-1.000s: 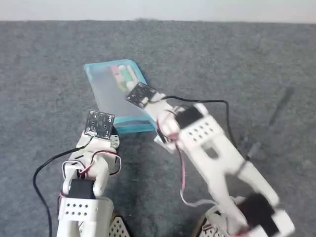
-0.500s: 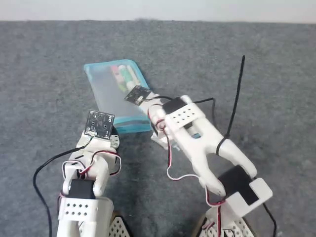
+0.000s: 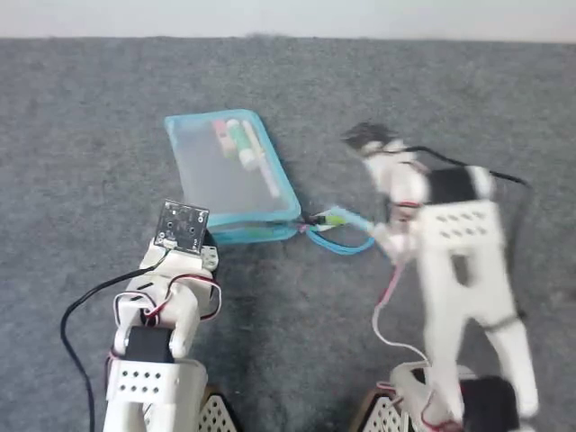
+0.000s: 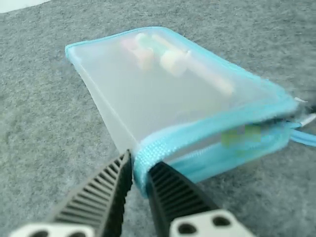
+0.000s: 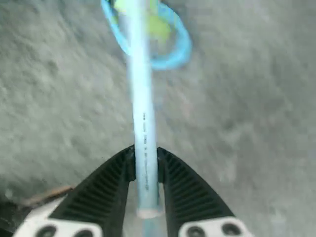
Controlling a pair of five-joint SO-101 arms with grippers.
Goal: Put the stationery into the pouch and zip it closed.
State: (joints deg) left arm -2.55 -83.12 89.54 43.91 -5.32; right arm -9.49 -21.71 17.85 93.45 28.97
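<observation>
– Look, the right arm (image 3: 450, 234) has swung off the pouch (image 3: 229, 175) and out to the side. The pouch slid and turned a bit after it. The left arm (image 3: 171, 297) did not move.

– What do you see from up high?

– The pouch lies flat on the grey table (image 3: 468, 99), in front of the left arm. Some of the stationery (image 3: 241, 144) is inside it, at the far end. I can see pink, green and white. A blue strap (image 3: 340, 236) runs from the pouch's near corner towards the right arm. A green-ended marker sits on the strap.

– And from the left wrist?

– The left gripper (image 4: 139, 167) is nearly shut. It pinches the near corner of the pouch (image 4: 168, 98), right on the blue zip edge. The stationery (image 4: 165, 54) shows through the clear side, far from the gripper. A bit of strap (image 4: 302, 137) sticks out past the other near corner.

– And the right wrist?

– The right gripper (image 5: 145, 159) is squeezed tight on a light blue pen. The pen goes straight out from the gripper. Behind it is the strap's blue loop with the green marker (image 5: 159, 27) on it. The grey table (image 5: 247, 98) is under it all.

– Is the pouch zipped shut?

– I cannot tell.
</observation>
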